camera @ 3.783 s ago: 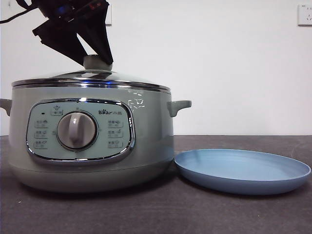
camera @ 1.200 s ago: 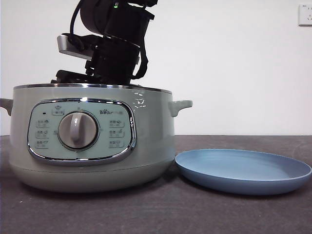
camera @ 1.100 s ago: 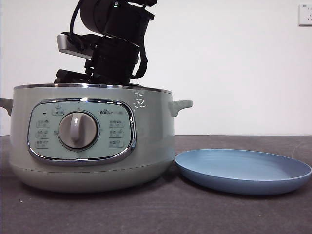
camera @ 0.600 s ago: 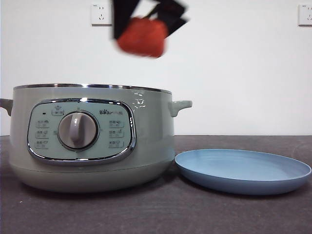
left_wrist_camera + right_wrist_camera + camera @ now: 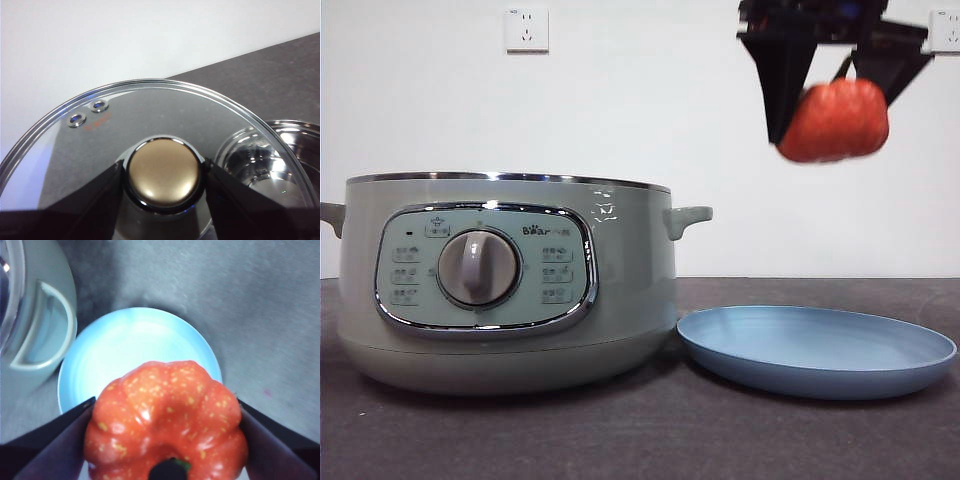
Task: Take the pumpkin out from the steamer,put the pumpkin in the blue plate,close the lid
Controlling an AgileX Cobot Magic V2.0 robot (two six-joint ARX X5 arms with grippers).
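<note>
Step 2 is in hand: the right gripper (image 5: 832,95) grips the pumpkin (image 5: 834,121) high above the blue plate (image 5: 817,351) directly beneath it, so lowering and releasing comes next, while the left gripper (image 5: 162,182) clamps the lid (image 5: 150,125) knob beside the steamer (image 5: 508,280).

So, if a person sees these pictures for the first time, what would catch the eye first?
The pumpkin, bright orange-red, hangs in the right gripper high above the blue plate. Beside the plate stands the big pale green steamer, uncovered. The left gripper holds the glass lid by its knob.
</note>
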